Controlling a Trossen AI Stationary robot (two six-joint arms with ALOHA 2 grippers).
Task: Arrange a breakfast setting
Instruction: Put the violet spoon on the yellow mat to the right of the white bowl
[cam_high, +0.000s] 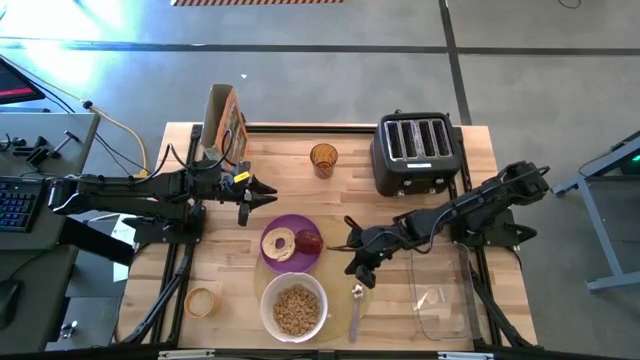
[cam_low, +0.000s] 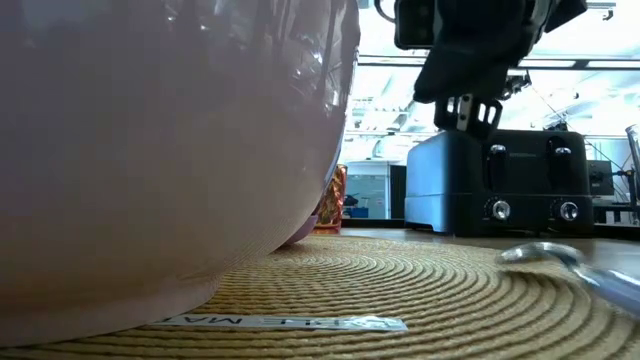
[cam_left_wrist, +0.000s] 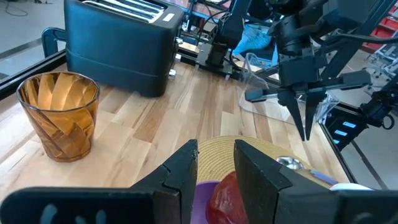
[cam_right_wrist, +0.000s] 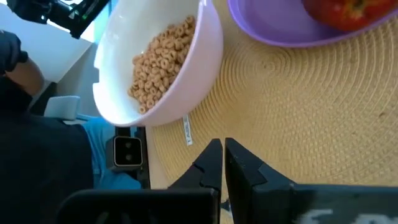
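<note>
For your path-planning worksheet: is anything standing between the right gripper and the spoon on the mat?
Nothing visible does. The right gripper, shut, hangs well above the mat, with the spoon lying below it; the bowl and purple plate sit off to the side.

Floor (cam_high: 330, 70): grey concrete, dark seam lines crossing it, bright glare patch at upper left. Striped hazard tape (cam_high: 260, 2) at the top edge. Bench (cam_high: 290, 165): light wood planks, set in a black metal frame. Keyboard (cam_high: 14, 205) on a side desk to the left. Low view: ceiling beams (cam_low: 400, 65) and bright overhead light behind. Blue cloth (cam_left_wrist: 258, 37) and metal frames beyond the bench's far edge.
</note>
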